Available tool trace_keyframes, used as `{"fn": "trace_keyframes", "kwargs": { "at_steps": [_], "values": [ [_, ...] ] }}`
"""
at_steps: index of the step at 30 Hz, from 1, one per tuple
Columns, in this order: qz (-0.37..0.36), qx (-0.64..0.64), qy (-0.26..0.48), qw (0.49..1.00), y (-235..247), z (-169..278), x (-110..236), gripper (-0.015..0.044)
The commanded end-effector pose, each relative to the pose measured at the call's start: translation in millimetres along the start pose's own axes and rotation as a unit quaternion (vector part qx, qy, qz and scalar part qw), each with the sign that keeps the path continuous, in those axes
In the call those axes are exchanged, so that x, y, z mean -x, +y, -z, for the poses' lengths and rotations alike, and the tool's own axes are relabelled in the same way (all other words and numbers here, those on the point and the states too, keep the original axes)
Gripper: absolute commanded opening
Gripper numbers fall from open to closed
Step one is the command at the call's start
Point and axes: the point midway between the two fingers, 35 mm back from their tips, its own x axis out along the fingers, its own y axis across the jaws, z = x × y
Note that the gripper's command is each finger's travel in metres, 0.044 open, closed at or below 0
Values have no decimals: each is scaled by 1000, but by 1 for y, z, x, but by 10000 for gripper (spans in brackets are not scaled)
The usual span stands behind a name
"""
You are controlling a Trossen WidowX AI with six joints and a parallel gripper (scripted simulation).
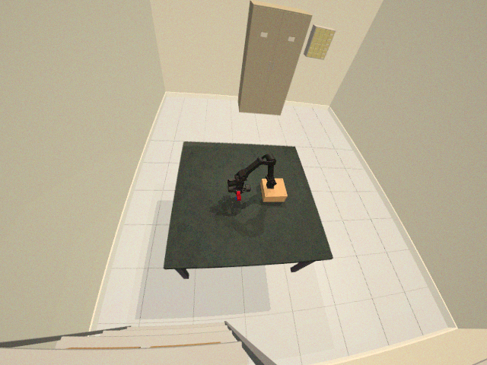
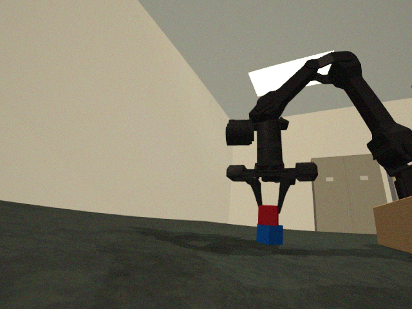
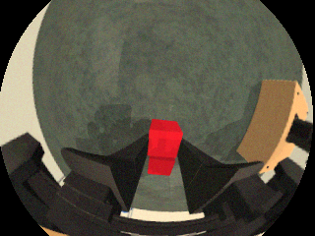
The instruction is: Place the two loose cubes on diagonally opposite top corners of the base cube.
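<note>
My gripper (image 1: 238, 193) (image 2: 268, 208) (image 3: 163, 138) points straight down and is shut on a red cube (image 1: 238, 195) (image 2: 268, 215) (image 3: 164, 146). In the exterior view the red cube sits level right on top of the blue base cube (image 2: 269, 235) (image 1: 237, 199), which stands on the dark green table (image 1: 204, 236) (image 2: 132, 266). The red reaches nearly the full width of the blue cube there. I cannot tell a second red cube apart from the held one in any view. In the wrist view the red cube hides the blue base.
The arm stands on a wooden box (image 1: 274, 193) (image 2: 394, 226) (image 3: 272, 121) to the right of the cubes. A tall cabinet (image 1: 271, 58) (image 2: 346, 192) stands against the far wall, off the table.
</note>
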Motion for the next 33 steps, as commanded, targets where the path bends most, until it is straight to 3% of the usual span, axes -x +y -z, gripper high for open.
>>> {"fn": "trace_keyframes", "kwargs": {
  "at_steps": [1, 17, 21, 33],
  "values": [
    [2, 2, -2, 1000, -1, -1, -2, 105],
    [2, 2, -2, 1000, -1, -1, -2, 105],
    [2, 2, -2, 1000, -1, -1, -2, 205],
    [1, 0, 0, 1000, 0, 0, 12, 205]
  ]
}}
